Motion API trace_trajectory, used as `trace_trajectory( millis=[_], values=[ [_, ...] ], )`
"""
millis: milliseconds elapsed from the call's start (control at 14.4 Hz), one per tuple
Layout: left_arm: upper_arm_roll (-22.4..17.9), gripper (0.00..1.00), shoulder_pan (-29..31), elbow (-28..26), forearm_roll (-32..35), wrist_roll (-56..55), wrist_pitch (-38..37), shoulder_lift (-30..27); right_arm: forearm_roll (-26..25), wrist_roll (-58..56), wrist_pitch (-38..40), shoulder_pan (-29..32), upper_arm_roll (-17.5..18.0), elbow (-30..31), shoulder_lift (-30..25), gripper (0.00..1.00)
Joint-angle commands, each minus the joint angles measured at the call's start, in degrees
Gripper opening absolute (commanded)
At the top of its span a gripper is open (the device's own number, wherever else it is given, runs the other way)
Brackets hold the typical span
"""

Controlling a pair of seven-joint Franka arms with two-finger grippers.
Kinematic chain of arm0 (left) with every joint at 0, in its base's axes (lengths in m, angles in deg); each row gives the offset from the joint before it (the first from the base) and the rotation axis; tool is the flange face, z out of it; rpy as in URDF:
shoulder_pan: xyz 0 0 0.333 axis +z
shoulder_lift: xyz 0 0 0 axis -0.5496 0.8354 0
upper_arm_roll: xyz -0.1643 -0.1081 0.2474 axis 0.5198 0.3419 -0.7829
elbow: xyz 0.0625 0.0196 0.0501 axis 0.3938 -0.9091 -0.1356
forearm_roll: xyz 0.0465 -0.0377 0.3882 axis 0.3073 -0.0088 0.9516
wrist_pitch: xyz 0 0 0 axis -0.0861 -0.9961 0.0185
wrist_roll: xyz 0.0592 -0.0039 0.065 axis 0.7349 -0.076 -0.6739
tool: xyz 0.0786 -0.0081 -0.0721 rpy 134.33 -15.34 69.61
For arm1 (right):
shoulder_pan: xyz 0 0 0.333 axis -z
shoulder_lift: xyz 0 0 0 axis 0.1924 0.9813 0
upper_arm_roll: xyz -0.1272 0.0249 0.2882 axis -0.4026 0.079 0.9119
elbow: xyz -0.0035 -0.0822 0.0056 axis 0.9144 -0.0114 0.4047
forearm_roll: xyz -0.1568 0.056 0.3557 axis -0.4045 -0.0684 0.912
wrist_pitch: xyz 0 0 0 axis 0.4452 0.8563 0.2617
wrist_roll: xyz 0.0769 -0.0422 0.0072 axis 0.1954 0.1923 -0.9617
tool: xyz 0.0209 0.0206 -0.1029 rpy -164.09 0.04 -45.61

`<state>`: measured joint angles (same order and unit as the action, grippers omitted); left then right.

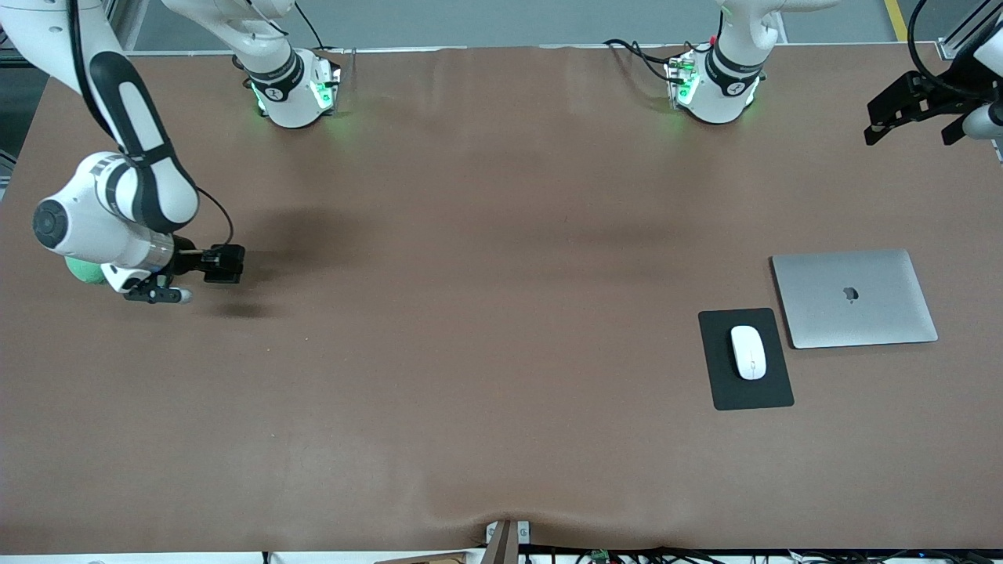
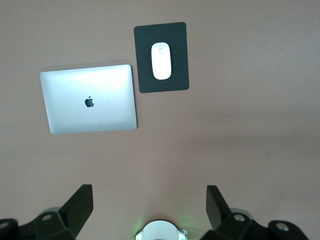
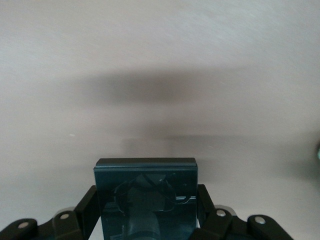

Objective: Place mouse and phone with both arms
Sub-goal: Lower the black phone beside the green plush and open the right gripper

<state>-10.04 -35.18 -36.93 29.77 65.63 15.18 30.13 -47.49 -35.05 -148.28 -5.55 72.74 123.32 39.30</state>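
Right wrist view: right gripper [image 3: 146,207] jaws clamp the glossy black phone [image 3: 145,192]; left wrist view: left gripper [image 2: 150,205] jaws spread, beyond them the smooth oval mouse [image 2: 161,61].

The mouse [image 1: 748,352] lies on the mouse pad [image 1: 744,392], which sits just beside the laptop [image 1: 854,298] on the table [image 1: 470,352], toward the left arm's end. The pad lies slightly nearer the front camera than the laptop. The phone [image 1: 223,263] is held above the table at the right arm's end, well apart from them.
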Motion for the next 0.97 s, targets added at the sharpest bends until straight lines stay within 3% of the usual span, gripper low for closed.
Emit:
trace_trajectory(
  millis=[0,208,624,694,763,902],
  values=[
    [-0.26,1.00,-0.53,2.64,-0.92,0.55,-0.51,2.53,-0.61,-0.91,-5.68,0.88,0.84,4.71,-1.63,0.00],
    [0.00,1.00,-0.61,6.43,-0.05,5.89,-0.60,5.45,-0.61,-3.44,-10.63,0.79,0.84,5.95,1.43,0.00],
    [0.09,1.00,-0.27,5.12,0.05,7.32,-0.43,5.36,-0.34,-4.42,-12.57,0.61,1.01,5.87,3.99,0.02],
    [0.18,1.00,-0.09,5.12,0.05,7.67,-0.34,5.45,-0.17,-4.16,-12.57,0.52,1.01,5.69,4.26,0.66],
    [0.18,1.00,0.00,5.20,0.05,7.76,-0.34,5.36,-0.08,-4.07,-12.14,0.70,1.01,5.52,4.35,1.00],
    [0.18,1.00,0.09,5.12,0.04,8.02,-1.04,4.92,-0.08,-4.16,-11.00,0.61,1.01,4.64,4.00,1.00]
  ],
)
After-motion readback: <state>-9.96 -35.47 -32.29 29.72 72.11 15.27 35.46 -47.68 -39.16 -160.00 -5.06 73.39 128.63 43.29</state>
